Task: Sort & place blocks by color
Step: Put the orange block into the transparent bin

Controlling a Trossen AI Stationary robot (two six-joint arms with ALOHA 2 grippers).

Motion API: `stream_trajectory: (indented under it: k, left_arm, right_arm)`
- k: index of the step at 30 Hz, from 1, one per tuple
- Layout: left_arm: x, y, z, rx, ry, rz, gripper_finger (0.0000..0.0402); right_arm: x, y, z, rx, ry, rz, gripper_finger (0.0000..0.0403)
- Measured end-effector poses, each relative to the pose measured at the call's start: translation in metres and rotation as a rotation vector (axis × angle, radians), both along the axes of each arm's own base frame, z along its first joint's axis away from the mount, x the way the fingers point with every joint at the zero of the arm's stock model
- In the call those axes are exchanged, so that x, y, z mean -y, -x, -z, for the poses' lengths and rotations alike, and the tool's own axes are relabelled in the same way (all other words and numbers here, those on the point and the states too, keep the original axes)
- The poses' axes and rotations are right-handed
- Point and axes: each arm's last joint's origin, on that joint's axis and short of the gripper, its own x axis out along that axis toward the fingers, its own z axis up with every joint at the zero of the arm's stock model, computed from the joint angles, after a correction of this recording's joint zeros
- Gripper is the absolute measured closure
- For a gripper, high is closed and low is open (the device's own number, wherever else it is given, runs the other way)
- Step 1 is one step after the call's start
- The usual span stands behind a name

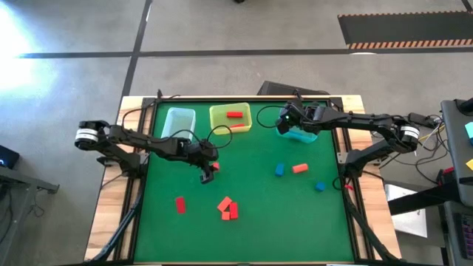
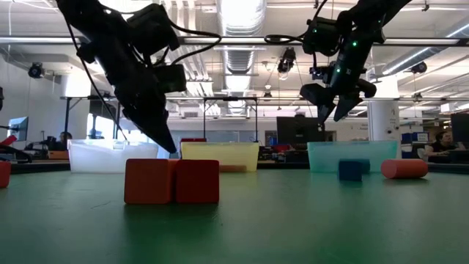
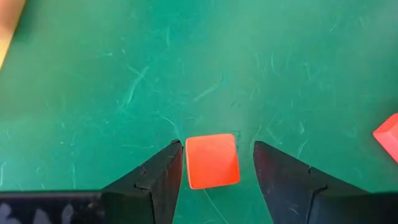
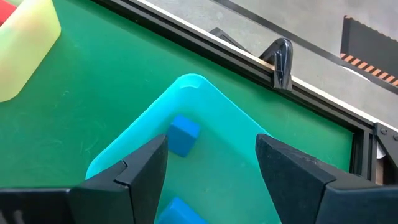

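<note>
Your left gripper (image 3: 214,163) sits low over the green table mat (image 1: 251,185), mid-left, fingers apart w/ a small orange-red square block (image 3: 212,160) between them, not yet pinched. Block looks rigid, light, smooth plastic; take it on two flat opposite faces, centred, or it may twist out.

Right gripper (image 4: 211,165) hovers over the translucent teal plastic bin (image 4: 217,168) at the far right, fingers apart, empty; two blue blocks (image 4: 183,135) lie inside.

Translucent yellow bin (image 1: 230,117) holds two red pieces. Loose blocks: red ones near centre (image 1: 228,207), blue ones + an orange-red bar (image 1: 299,168) to the right. No readable labels or brands anywhere.
</note>
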Motion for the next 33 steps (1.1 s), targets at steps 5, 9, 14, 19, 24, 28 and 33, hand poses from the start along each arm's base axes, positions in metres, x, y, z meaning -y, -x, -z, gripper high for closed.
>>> stream_trajectory:
  k: [5,9,14,19,24,28,33]
  left_arm:
    - [0.0,0.0,0.004,-0.018,0.001,0.0,0.0222]
    - [0.0,0.001,0.01,-0.043,0.002,0.001,0.0222]
    - [0.0,0.001,0.019,-0.078,-0.017,-0.015,0.0222]
    - [0.0,-0.002,0.031,-0.116,-0.012,-0.018,0.0224]
    - [-0.001,-0.004,0.035,-0.129,-0.02,-0.017,0.0263]
    - [-0.001,-0.003,0.034,-0.126,-0.02,-0.017,0.0295]
    - [-0.001,0.001,0.028,-0.124,-0.014,-0.014,0.0295]
  right_arm:
    - [0.0,0.0,0.0,-0.001,0.001,-0.001,0.017]
    - [0.0,0.0,0.0,-0.003,0.002,-0.004,0.017]
    - [0.0,0.0,0.0,-0.004,0.002,-0.005,0.017]
    - [0.0,0.0,0.0,-0.005,0.002,-0.006,0.017]
    - [0.0,0.0,0.0,-0.004,0.002,-0.006,0.017]
    - [0.0,0.0,0.0,-0.003,0.003,-0.006,0.017]
    - [0.0,0.0,0.0,-0.002,0.002,-0.006,0.017]
